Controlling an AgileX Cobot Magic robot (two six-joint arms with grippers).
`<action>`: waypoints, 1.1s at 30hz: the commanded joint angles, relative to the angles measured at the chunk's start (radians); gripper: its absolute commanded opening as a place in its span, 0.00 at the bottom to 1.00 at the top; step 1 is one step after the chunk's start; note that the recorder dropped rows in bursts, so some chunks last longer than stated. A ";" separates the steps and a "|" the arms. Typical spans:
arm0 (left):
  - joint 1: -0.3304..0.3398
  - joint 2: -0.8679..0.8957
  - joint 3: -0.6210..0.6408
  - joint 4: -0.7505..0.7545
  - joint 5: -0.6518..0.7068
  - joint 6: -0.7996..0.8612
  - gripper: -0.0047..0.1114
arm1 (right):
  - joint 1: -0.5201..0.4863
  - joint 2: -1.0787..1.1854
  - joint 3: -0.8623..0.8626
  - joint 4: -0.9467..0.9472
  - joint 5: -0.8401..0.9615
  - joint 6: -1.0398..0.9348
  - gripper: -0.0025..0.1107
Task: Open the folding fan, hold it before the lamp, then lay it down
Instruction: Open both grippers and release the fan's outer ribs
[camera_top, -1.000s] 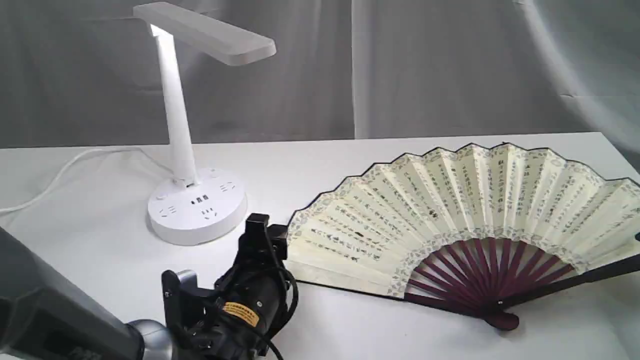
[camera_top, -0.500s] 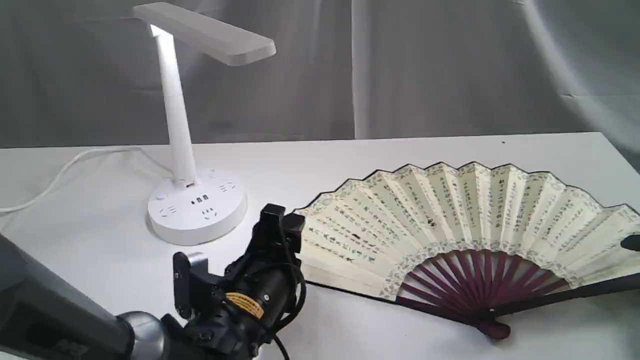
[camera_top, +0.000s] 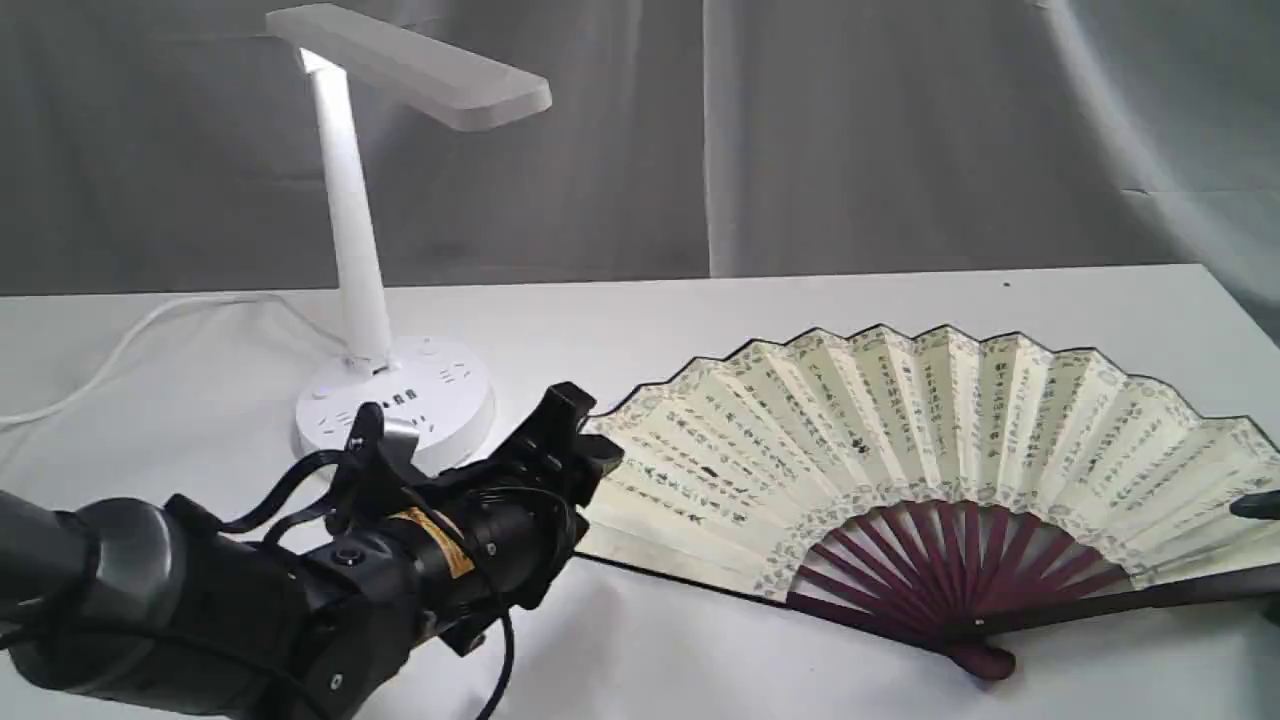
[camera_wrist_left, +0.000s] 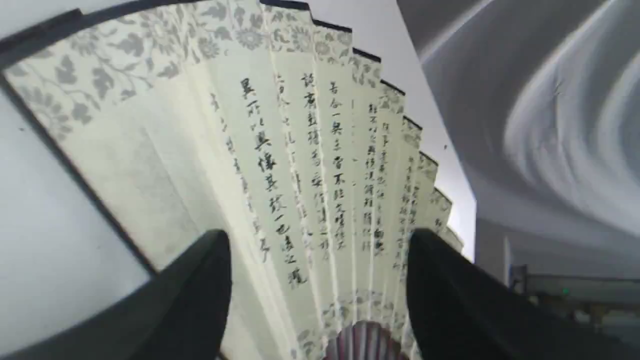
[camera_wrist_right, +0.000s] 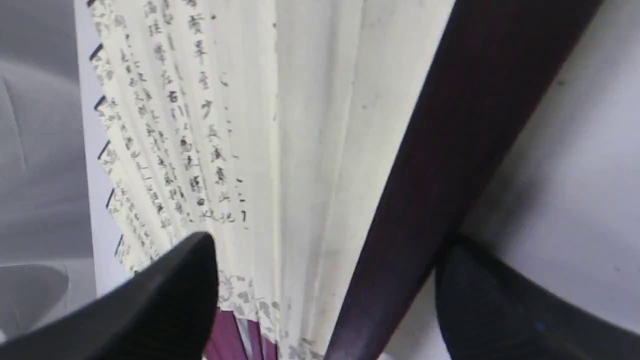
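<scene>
The lamp (camera_top: 352, 240) stands on the left of the table (camera_top: 700, 310). The left gripper (camera_top: 580, 445), jaws spread and empty, sits at the left edge of the folding fan (camera_top: 900, 440), which lies open on the table; the right gripper (camera_top: 1258, 505), jaws wide, straddles its right guard unclamped

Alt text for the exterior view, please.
A cream folding fan lies fully open on a white table, to the right of a white desk lamp. The left claw sits low by the fan's left edge, open.
</scene>
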 joint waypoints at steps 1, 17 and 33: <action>0.022 -0.038 0.005 0.087 0.102 0.009 0.49 | 0.003 -0.041 -0.005 -0.009 -0.007 0.022 0.57; 0.024 -0.122 -0.006 0.394 0.398 0.013 0.44 | 0.028 -0.238 -0.005 -0.245 -0.003 0.113 0.57; 0.024 -0.405 -0.040 0.614 0.941 0.217 0.12 | 0.274 -0.420 -0.005 -0.602 -0.046 0.254 0.51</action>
